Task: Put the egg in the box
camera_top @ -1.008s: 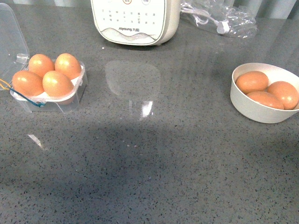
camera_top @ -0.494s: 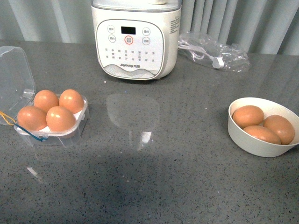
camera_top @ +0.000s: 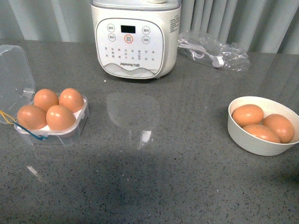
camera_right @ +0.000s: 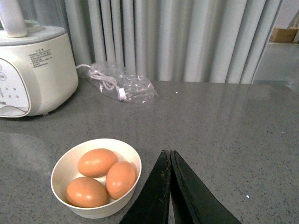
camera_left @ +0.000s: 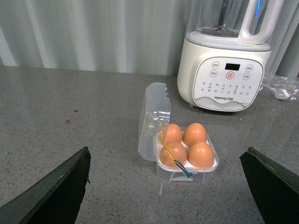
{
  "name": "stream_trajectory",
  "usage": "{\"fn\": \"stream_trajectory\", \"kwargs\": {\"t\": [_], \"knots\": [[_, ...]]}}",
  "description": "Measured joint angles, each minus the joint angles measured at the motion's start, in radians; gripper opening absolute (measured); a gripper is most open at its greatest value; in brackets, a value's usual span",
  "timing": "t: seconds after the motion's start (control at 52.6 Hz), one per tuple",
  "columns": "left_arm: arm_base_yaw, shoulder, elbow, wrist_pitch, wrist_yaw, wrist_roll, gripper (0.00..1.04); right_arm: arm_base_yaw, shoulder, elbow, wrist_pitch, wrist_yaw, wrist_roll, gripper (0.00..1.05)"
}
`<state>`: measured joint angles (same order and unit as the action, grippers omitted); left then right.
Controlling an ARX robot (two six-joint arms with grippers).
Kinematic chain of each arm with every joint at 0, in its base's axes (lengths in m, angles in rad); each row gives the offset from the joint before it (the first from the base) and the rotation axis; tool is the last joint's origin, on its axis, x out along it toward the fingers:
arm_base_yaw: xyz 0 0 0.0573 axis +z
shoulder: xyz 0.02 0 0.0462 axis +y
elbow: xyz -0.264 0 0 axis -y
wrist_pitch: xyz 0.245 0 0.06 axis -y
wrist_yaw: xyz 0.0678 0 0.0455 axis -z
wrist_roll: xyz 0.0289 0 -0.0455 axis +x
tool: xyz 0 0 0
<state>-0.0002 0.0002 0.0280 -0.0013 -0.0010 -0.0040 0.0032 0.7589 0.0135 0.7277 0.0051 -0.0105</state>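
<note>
Left black gripper is spread wide, empty, facing the full clear plastic four-hole egg carton; right black gripper is pinched together on nothing.

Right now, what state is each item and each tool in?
box: lid open, four eggs filling every hole
bowl: upright, three eggs inside
blender: upright, display dark
plastic bag: lying crumpled, white cable inside
left tool: open, empty
right tool: shut, empty
</note>
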Motion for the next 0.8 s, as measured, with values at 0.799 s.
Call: {"fn": "stream_trajectory", "kwargs": {"t": [0.799], "knots": [[0.000,0.000,0.000,0.000,0.000,0.000,0.98,-0.001,-0.500,-0.009,-0.467,-0.004,0.000,0.03]]}}
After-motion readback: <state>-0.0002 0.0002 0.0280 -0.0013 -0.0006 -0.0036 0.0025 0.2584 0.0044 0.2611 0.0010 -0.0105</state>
